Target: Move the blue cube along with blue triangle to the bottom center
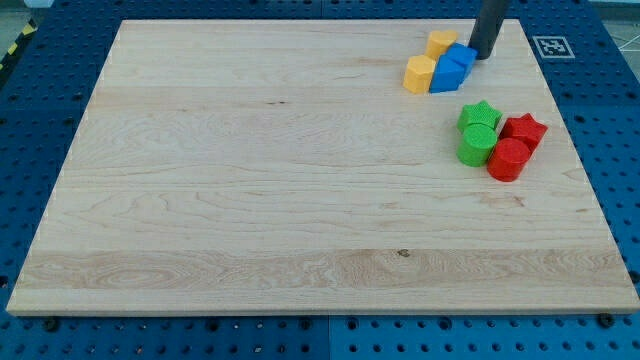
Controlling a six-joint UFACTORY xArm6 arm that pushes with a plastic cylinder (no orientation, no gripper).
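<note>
Camera view: tip [483,56] touching blue cube [462,56] from the view's right, near board [250,200] top edge; plain rod, no jaws. Blue triangle [446,76] just below cube, yellow blocks [420,73] to its left and above. Green [478,132] and red [515,145] blocks lower right. Wide bare wood toward bottom center.

Only a short length of the arm shows: a straight, round rod, dark grey to near black, smooth and matt, entering at the view's one o'clock edge. A faint lighter sheen runs down one side. My tip [484,57] ends blunt and flat. No cables, screws or markings can be made out.
</note>
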